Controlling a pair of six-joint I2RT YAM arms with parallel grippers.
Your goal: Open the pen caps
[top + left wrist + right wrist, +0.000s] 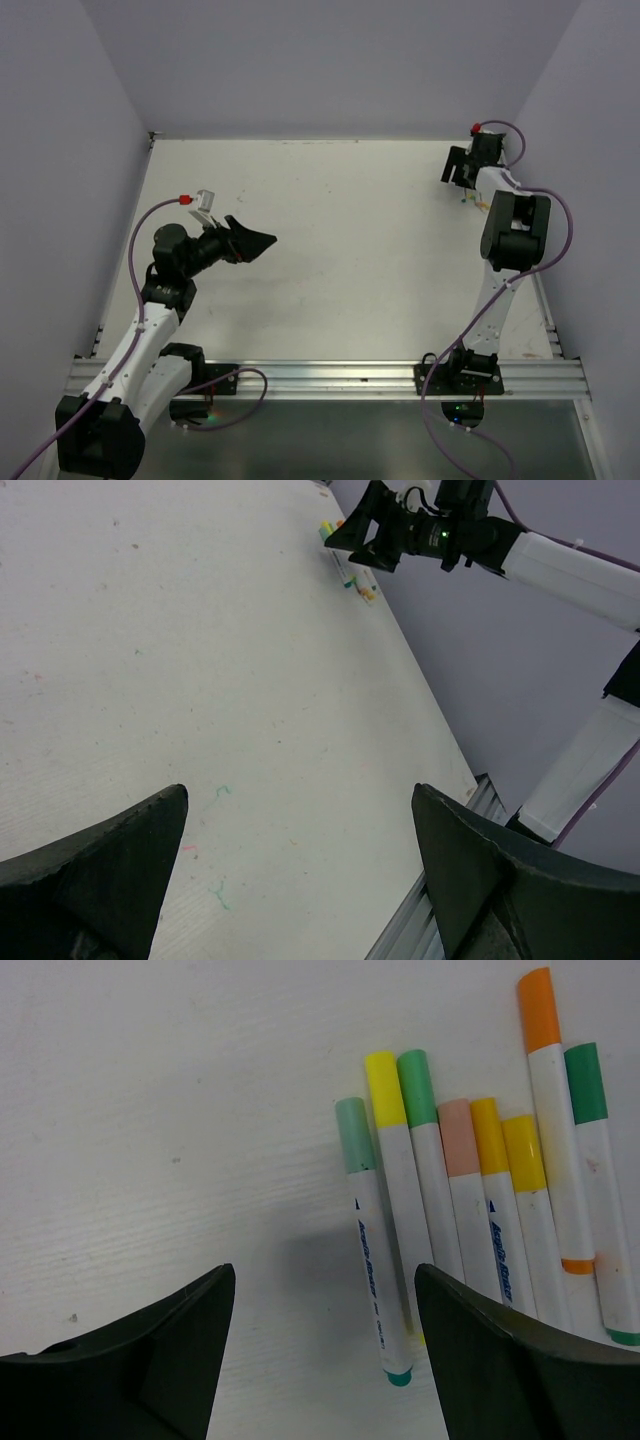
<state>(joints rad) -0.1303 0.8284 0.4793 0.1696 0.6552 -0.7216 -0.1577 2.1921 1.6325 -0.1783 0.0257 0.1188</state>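
Several white-barrelled pens (470, 1220) lie side by side on the white table, all capped. Their caps are light green (352, 1135), yellow (383, 1088), green (417, 1087), peach (458, 1138), orange (538, 1008) and dark green (585, 1082). My right gripper (325, 1275) hovers open and empty just above them, with the light green pen's barrel near the right finger (480, 1360). In the top view the right gripper (456, 173) is at the far right, and the pens (472, 201) are barely visible beside it. My left gripper (255, 236) is open and empty above the table's left side, far from the pens (352, 575).
The table (350, 230) is walled at the back and both sides. A metal rail (330, 378) runs along the near edge. Red plugs with purple cables sit on both wrists (184, 200). Faint ink marks (220, 792) stain the table under the left gripper (300, 815).
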